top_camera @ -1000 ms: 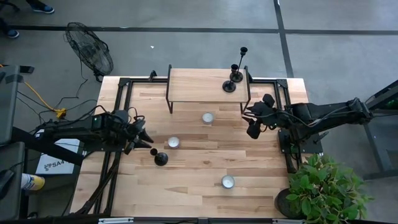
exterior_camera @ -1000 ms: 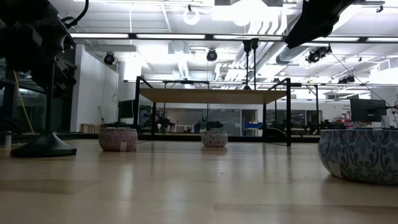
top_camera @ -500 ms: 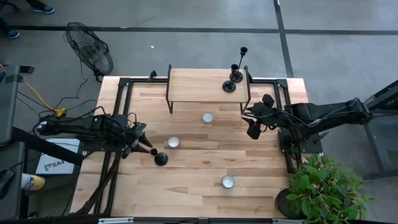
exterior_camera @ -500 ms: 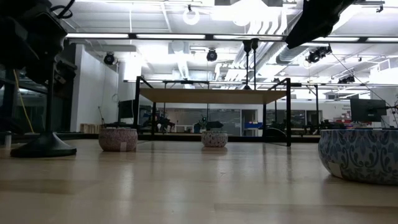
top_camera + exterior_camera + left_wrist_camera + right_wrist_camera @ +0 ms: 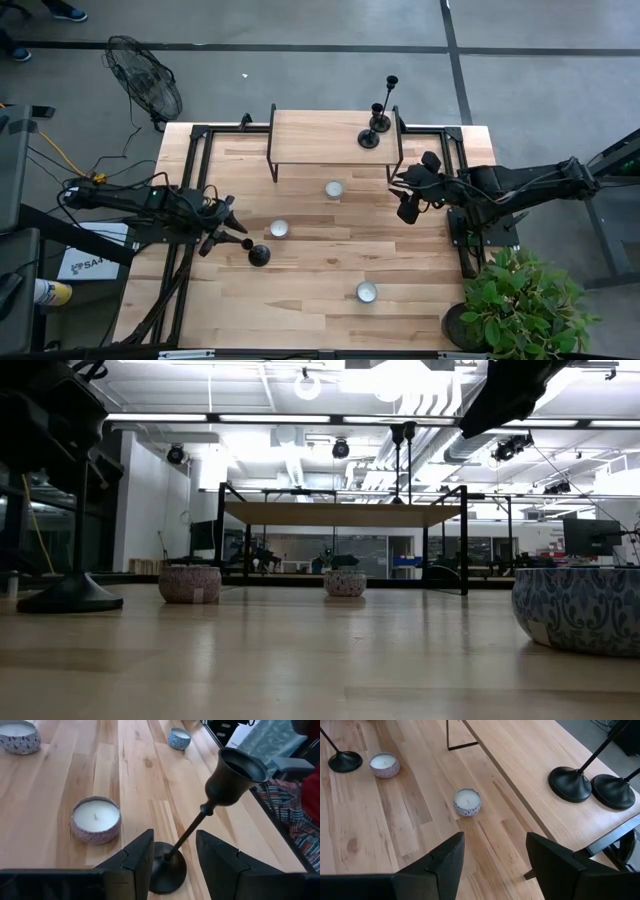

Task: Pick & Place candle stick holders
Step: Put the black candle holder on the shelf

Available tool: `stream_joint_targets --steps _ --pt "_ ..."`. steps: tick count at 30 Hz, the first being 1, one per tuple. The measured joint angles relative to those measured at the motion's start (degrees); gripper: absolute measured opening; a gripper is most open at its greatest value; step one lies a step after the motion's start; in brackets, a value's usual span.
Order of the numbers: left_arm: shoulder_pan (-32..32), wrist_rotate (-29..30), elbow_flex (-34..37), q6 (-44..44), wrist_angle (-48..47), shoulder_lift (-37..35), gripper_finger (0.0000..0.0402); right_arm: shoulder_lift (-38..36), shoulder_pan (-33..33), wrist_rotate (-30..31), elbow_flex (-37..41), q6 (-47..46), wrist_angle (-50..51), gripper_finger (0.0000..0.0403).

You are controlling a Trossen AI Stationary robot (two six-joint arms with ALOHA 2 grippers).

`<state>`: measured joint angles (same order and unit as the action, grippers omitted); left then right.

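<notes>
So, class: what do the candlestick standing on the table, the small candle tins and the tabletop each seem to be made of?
Candlestick: apparently dark metal with a dull bronze-black sheen; soft highlights run round the cup's rim.
Candle tins: probably thin metal with a printed speckled pattern, holding white wax.
Tabletop: wood, laid in light planks with visible grain and a knot, smooth satin finish.

Desk (image 5: 320,270): pale planked wood, smooth satin finish. Candlestick (image 5: 200,820): dark metal, dull sheen. Candle tin (image 5: 96,820) beside it: patterned, matt wax.
</notes>
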<state>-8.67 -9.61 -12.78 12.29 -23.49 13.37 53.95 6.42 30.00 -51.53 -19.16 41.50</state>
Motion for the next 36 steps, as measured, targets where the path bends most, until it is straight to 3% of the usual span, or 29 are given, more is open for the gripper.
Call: stream_joint_targets --steps 9,36 --pt "0.0 1.62 0.0 5.44 1.02 0.0 0.0145 0.0 0.0 -0.46 0.0 0.11 0.0 0.0208" --pt "-0.02 -3.02 0.0 -0.07 1.15 0.01 0.0145 0.0 -0.01 -1.75 0.0 -0.28 0.0 0.0208"
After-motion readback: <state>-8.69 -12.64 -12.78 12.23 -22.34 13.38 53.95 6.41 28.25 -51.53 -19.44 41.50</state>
